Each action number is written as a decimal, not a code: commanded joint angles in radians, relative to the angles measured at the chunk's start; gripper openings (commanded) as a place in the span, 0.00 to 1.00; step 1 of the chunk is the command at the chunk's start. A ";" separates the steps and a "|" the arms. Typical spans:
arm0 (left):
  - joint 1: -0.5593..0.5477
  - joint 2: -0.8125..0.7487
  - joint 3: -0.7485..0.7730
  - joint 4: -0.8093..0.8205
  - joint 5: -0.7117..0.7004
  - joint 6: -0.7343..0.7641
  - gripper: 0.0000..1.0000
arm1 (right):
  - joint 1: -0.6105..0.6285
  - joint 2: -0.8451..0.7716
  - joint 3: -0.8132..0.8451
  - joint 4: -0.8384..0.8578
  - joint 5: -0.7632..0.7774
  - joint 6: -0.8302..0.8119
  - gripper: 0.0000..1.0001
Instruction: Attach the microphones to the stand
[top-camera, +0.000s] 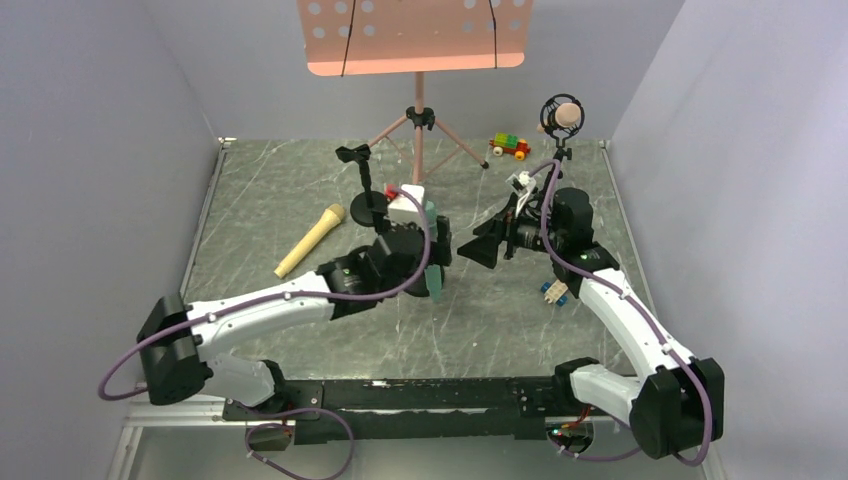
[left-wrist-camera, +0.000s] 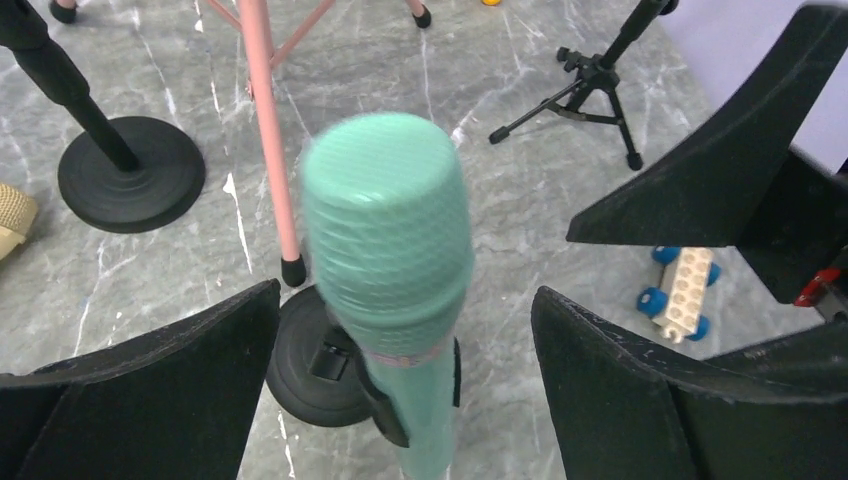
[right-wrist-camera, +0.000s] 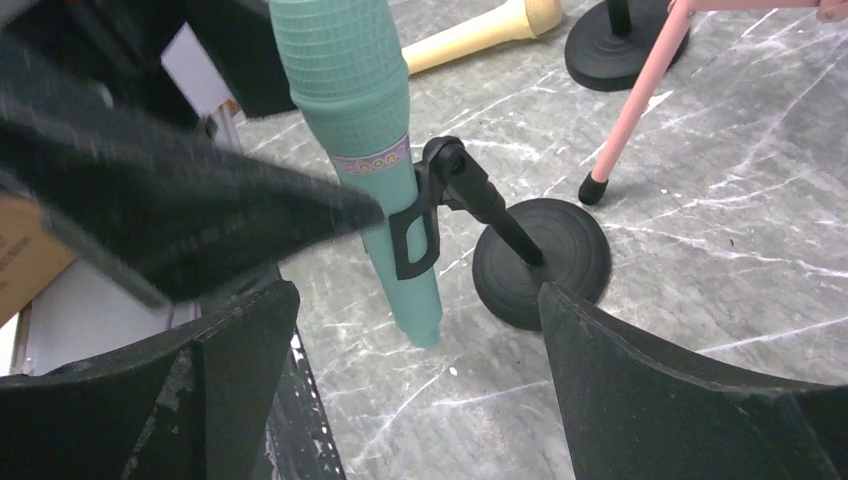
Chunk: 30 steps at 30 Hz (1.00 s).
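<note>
The teal green microphone (left-wrist-camera: 390, 250) stands upright in the black clip (right-wrist-camera: 415, 235) of a small round-base stand (right-wrist-camera: 540, 262). My left gripper (left-wrist-camera: 405, 300) is open, its fingers on either side of the microphone and apart from it. My right gripper (right-wrist-camera: 418, 295) is open and empty just to the right (top-camera: 478, 250), facing the microphone. The pale yellow microphone (top-camera: 310, 240) lies on the table at the left. The salmon pink microphone (top-camera: 563, 117) sits in a tripod stand at the back right.
A second black round-base stand (top-camera: 365, 205) with an empty clip stands behind my left gripper (top-camera: 432, 245). A pink music stand (top-camera: 418, 120) is at the back. One toy car (top-camera: 508, 146) lies at the back right, another (top-camera: 555, 293) beside my right arm.
</note>
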 joint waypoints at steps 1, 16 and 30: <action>0.081 -0.098 0.059 -0.104 0.206 -0.077 0.99 | -0.023 -0.033 -0.027 0.069 -0.094 -0.016 0.96; 0.126 -0.021 0.179 -0.248 0.287 -0.176 0.89 | -0.050 -0.041 -0.050 0.109 -0.114 0.005 0.98; 0.126 0.045 0.229 -0.309 0.230 -0.169 0.35 | -0.055 -0.045 -0.062 0.128 -0.124 0.015 0.99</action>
